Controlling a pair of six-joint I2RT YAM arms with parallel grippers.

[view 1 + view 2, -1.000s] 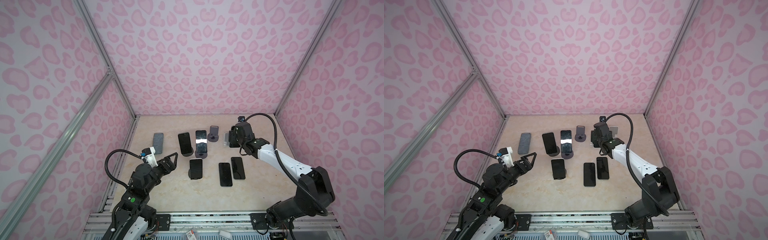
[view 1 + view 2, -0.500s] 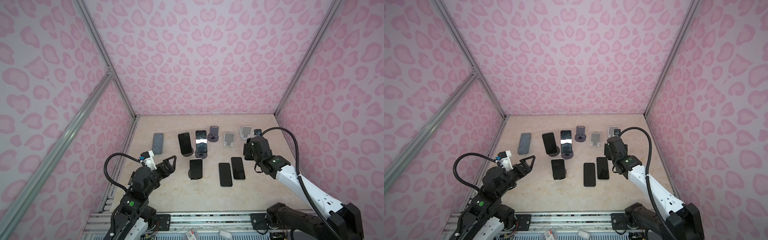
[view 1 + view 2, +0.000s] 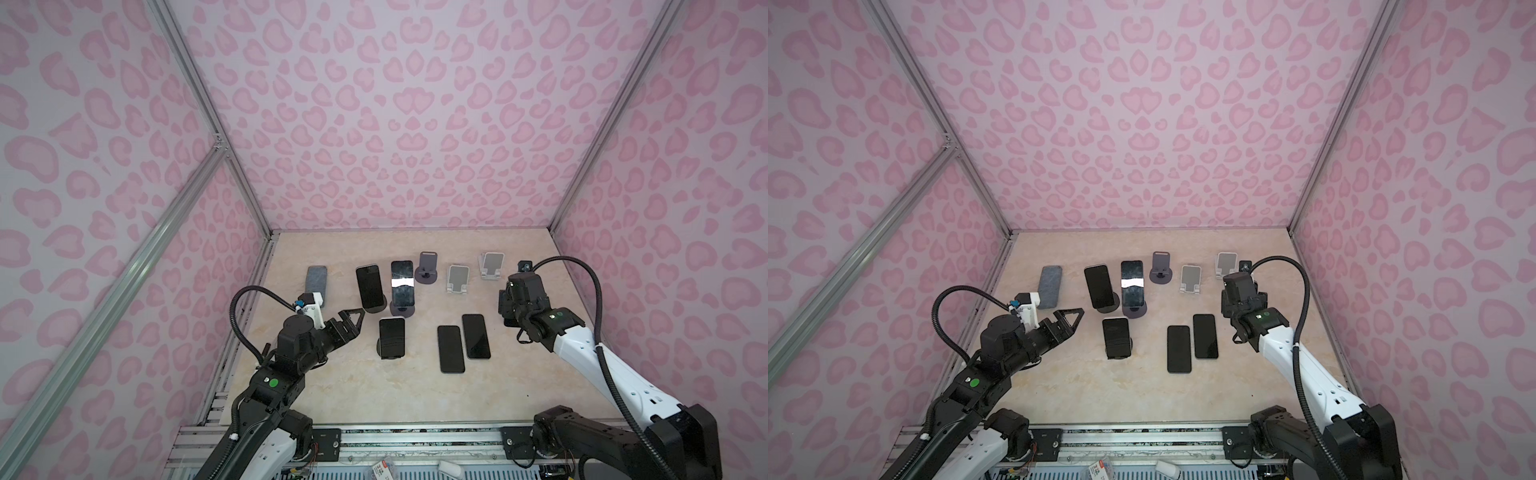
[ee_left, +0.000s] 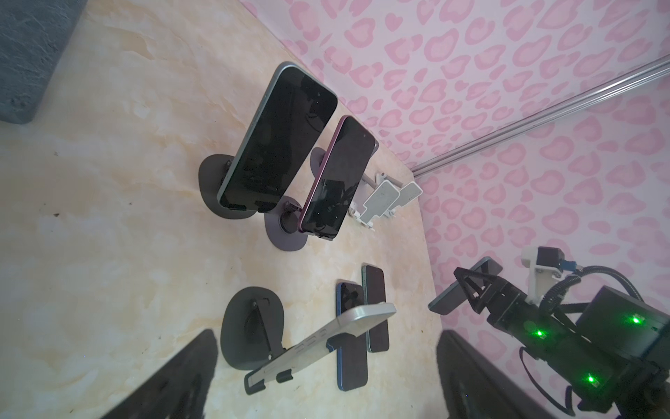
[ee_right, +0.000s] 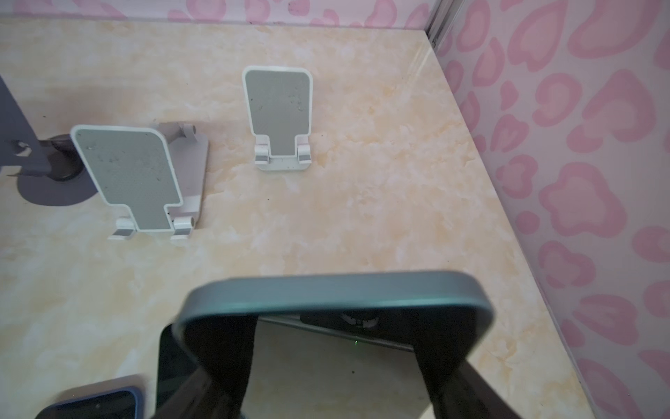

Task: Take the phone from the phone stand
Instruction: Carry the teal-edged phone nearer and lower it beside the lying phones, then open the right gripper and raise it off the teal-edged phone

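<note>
Phone (image 3: 391,337) on stand (image 4: 243,323), left of flat phones (image 3: 451,348)

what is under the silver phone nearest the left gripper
A dark oval stand, its arm propping the silver phone at a tilt. From above the phone covers most of the base; where arm meets phone cannot be seen.

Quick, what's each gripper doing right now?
Left gripper: open, holding nothing.
Right gripper: closed on a phone.
</note>
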